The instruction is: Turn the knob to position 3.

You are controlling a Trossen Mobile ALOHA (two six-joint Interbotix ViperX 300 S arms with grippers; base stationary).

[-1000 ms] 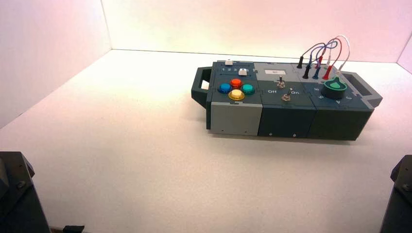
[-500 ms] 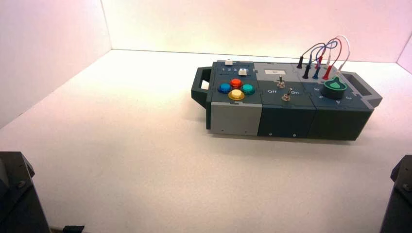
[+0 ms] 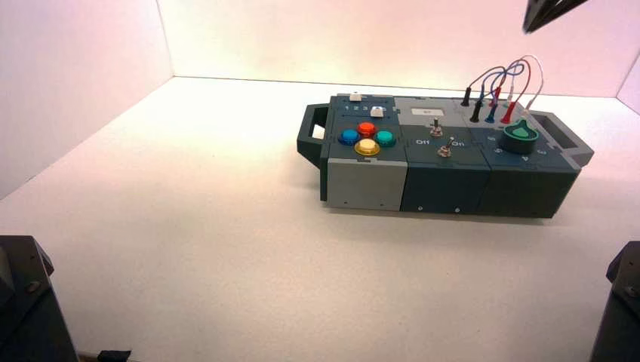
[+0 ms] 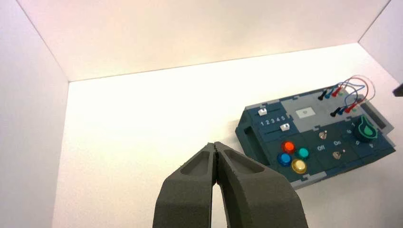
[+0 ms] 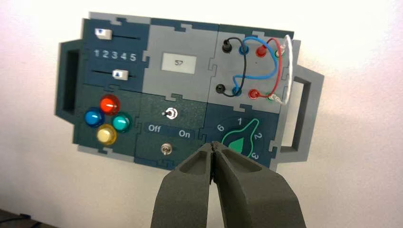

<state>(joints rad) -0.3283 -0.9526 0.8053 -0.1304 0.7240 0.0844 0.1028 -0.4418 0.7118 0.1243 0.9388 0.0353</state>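
The green teardrop knob (image 3: pixel 521 136) sits on a dark round base at the right end of the box (image 3: pixel 445 185). In the right wrist view the knob (image 5: pixel 239 138) is partly hidden behind my right gripper (image 5: pixel 213 145), which is shut and empty and hovers above the box, apart from it. The knob's pointed end lies between the printed 1 and 2. The knob also shows in the left wrist view (image 4: pixel 365 130). My left gripper (image 4: pixel 215 145) is shut and empty, far from the box on its left side.
The box also bears four coloured push-buttons (image 5: pixel 107 118), two metal toggle switches (image 5: pixel 170 113), two sliders (image 5: pixel 119 74), a small display (image 5: pixel 178 62) and looped wires (image 5: pixel 259 61). A dark part of my right arm (image 3: pixel 547 13) shows at the high view's top right. White walls enclose the table.
A dark part of my right arm has come into the top right of the high view. The box and the knob have not moved.
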